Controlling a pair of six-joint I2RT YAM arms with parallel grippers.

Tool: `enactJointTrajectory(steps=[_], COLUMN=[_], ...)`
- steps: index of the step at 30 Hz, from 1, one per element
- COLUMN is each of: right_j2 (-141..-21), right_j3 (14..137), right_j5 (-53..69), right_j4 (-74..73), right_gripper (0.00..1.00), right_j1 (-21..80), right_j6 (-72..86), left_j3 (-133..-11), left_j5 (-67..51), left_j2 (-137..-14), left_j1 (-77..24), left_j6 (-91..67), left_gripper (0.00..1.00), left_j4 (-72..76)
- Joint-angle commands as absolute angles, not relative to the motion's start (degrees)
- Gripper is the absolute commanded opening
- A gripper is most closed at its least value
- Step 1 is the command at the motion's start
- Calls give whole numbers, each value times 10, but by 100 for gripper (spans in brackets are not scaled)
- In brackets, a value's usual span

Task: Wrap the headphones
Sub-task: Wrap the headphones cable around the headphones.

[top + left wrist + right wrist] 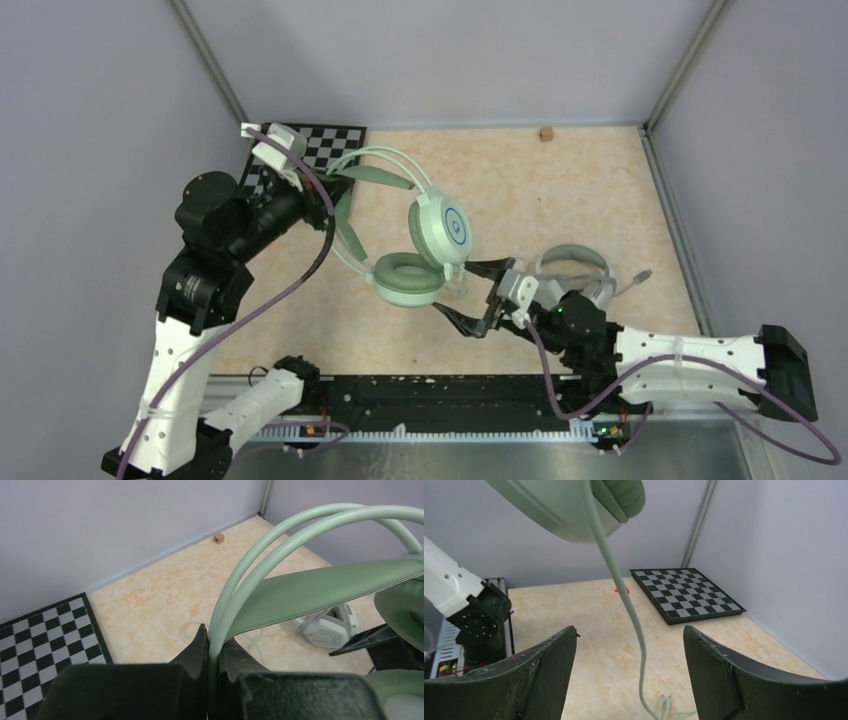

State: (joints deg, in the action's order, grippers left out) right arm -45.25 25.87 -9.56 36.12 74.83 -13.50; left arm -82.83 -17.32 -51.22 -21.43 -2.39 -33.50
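The mint-green headset [438, 232] hangs in the air over the table's middle. My left gripper [335, 188] is shut on its headband rails [235, 587], jaws pinching the thin bars [216, 636]. Its pale-green cable [623, 587] drops from a cup [574, 507] down to the table, the plugs [664, 702] lying on the surface. My right gripper [482, 300] is open and low under the cups, and the cable hangs between its fingers [629, 635] without touching them. The white headset [577, 273] lies on the table behind my right gripper; it also shows in the left wrist view [327, 629].
A chessboard [322, 146] lies at the back left, partly under my left arm, and shows in the right wrist view [684, 595]. A small brown block [546, 133] sits by the back wall. Grey walls close in the table on three sides.
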Motion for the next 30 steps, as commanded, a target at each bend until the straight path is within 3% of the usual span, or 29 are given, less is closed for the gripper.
enactJointTrajectory(steps=[1, 6, 9, 15, 21, 30], right_j2=[-499, -525, -529, -534, -541, -550], right_j3=[249, 253, 244, 233, 261, 333], right_j5=[-107, -118, -99, -46, 18, 24], right_j4=[455, 480, 500, 522, 517, 466], right_gripper=[76, 67, 45, 15, 12, 9], right_j1=[745, 744, 731, 682, 629, 596], right_j6=[-177, -184, -175, -134, -94, -31], left_j3=[-846, -852, -850, -825, -754, -641], left_j5=[-245, -282, -292, -400, -523, -586], left_j2=[-505, -504, -500, -496, -477, -468], left_j1=[-214, -214, -214, -214, -214, -214], left_j6=[-90, -111, -121, -186, -250, -111], left_gripper=[0, 0, 0, 0, 0, 0], left_j4=[-274, -270, -272, -232, -152, -192])
